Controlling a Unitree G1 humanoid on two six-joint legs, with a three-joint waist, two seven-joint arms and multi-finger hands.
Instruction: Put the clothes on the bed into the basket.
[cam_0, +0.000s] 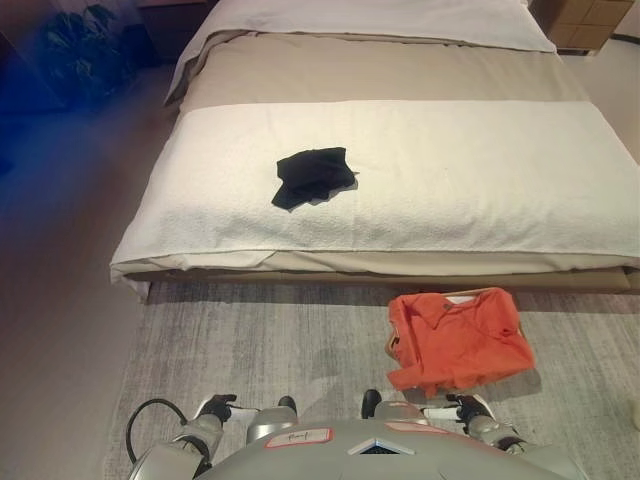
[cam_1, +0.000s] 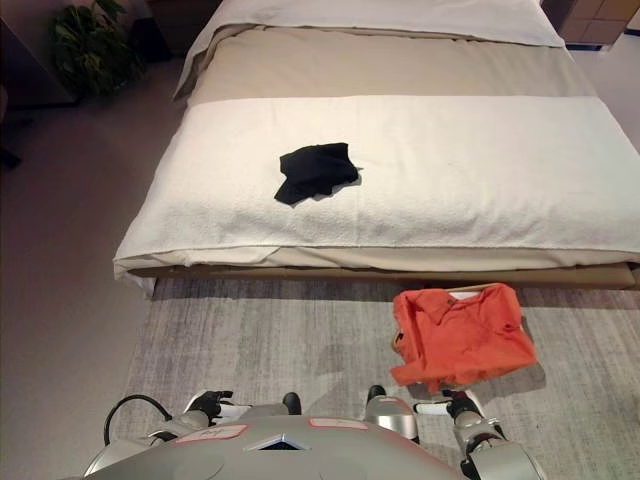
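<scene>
A crumpled black garment (cam_0: 312, 176) lies on the white blanket of the bed (cam_0: 480, 180), left of the middle and near the foot end. An orange shirt (cam_0: 455, 340) is draped over a basket (cam_0: 480, 293) on the rug just below the bed's foot edge, to my right; only a bit of the basket's brown rim shows. My left hand (cam_0: 215, 408) and right hand (cam_0: 465, 405) hang low at the bottom of the view, far from the bed and holding nothing that shows.
A grey rug (cam_0: 260, 340) covers the floor between me and the bed. A potted plant (cam_1: 95, 45) stands at the far left by the bed's head. A brown bedside cabinet stands at the far right.
</scene>
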